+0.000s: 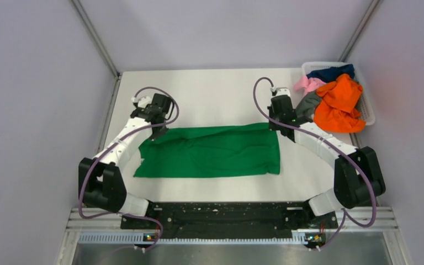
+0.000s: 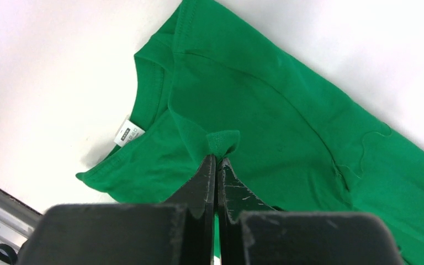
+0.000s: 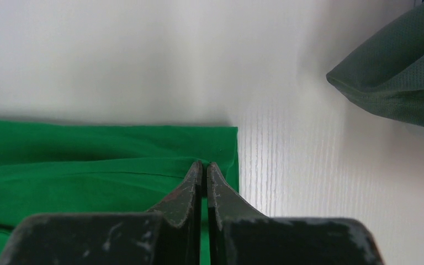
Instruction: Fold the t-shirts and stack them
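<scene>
Now, green t-shirt (image 1: 210, 152): lies folded lengthwise into a long strip on the worktop, its far edge held up by both grippers, near the basket but apart from it, with its collar at the end farthest from the basket.
Left gripper (image 2: 217, 160): jaws closed on a small tuck of green cloth beside the collar, at the end away from the basket.
Right gripper (image 3: 204, 165): jaws closed at the shirt corner nearest the basket. They seem to nip the edge, though the pinch itself is hidden.
Done: one shirt is out of the basket and laid out. It looks early in its folding, but a lengthwise fold already shows.
Left: the orange shirt (image 1: 339, 105), grey shirt (image 1: 308, 105), pink shirt (image 1: 308, 84) and navy shirt (image 1: 331, 72) are heaped unfolded in the basket, the grey one spilling over its side. No stack exists.
Basket (image 1: 369, 107): white plastic, in the far corner of the worktop.
Worktop (image 1: 215, 94): white, matt and smooth.
Room: pale lilac-grey walls close around the worktop, with metal posts rising behind the basket and at the opposite far corner.
</scene>
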Available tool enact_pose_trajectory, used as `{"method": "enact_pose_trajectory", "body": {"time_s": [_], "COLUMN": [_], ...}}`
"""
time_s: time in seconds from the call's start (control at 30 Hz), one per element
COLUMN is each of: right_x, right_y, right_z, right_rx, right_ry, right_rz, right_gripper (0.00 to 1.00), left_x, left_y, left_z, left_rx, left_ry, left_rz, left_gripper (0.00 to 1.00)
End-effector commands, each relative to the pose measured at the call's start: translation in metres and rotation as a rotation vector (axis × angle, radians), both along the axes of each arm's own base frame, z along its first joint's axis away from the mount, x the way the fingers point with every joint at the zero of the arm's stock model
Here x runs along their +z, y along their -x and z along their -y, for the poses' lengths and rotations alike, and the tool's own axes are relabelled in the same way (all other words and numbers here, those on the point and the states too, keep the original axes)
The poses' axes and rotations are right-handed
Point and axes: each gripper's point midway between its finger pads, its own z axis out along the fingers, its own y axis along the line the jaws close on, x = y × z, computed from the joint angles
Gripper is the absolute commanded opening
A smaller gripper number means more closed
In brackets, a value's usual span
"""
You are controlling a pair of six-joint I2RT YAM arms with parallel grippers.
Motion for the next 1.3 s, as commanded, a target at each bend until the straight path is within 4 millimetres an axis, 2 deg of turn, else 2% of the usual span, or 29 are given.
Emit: {"method": "enact_pose_trajectory", "body": {"time_s": [0.0,0.1,0.3,0.37,0.4,0.5,0.53,0.6,0.67,0.73,0.87,0.93,1.0,1.13,1.23,1.27], "right_x": [0.012,0.006,-0.015,-0.025,-0.029,-0.032,-0.030,-0.021,-0.009,0.004,0.017,0.018,0.013,-0.006,-0.033,-0.041], "right_y": [0.007,0.013,0.028,0.038,0.044,0.062,0.067,0.075,0.077,0.076,0.066,0.062,0.057,0.046,0.045,0.047], "right_z": [0.003,0.004,-0.002,0.000,0.002,0.011,0.015,0.023,0.025,0.020,-0.007,-0.026,-0.045,-0.076,-0.085,-0.086], "right_rx": [0.001,0.003,0.011,-0.005,-0.014,-0.038,-0.037,-0.041,-0.044,-0.024,0.053,0.113,0.169,0.250,0.259,0.261], "right_ry": [-0.002,-0.007,-0.069,-0.083,-0.081,-0.070,-0.060,-0.038,-0.040,-0.077,-0.211,-0.290,-0.355,-0.450,-0.462,-0.459], "right_rz": [0.035,0.022,-0.022,-0.049,-0.064,-0.101,-0.104,-0.094,-0.065,-0.025,0.055,0.062,0.040,-0.018,-0.104,-0.140], "right_gripper": [0.00,0.00,0.01,0.08,0.11,0.22,0.30,0.58,0.74,0.96,0.99,0.99,0.99,0.99,0.99,0.99], "left_x": [0.012,0.007,-0.024,-0.036,-0.039,-0.036,-0.032,-0.020,-0.006,0.007,0.014,0.013,0.007,-0.025,-0.056,-0.061], "left_y": [0.007,0.014,0.036,0.049,0.057,0.078,0.084,0.095,0.096,0.092,0.069,0.052,0.039,0.024,0.007,-0.005], "left_z": [-0.005,-0.006,0.011,0.008,0.005,-0.007,-0.010,-0.011,-0.004,0.005,0.032,0.053,0.067,0.067,0.071,0.074], "left_rx": [0.028,0.029,-0.024,-0.005,0.010,0.064,0.074,0.076,0.055,0.012,-0.111,-0.183,-0.204,-0.117,-0.088,-0.084], "left_ry": [0.005,0.011,0.053,0.047,0.038,0.004,-0.005,0.000,0.041,0.103,0.223,0.297,0.332,0.337,0.433,0.475], "left_rz": [0.059,0.057,0.002,-0.034,-0.054,-0.087,-0.086,-0.065,-0.001,0.076,0.218,0.260,0.255,0.159,0.131,0.151], "left_gripper": [0.00,0.00,0.00,0.11,0.13,0.22,0.32,0.47,0.58,0.69,0.97,0.99,0.99,0.99,0.99,0.99]}}
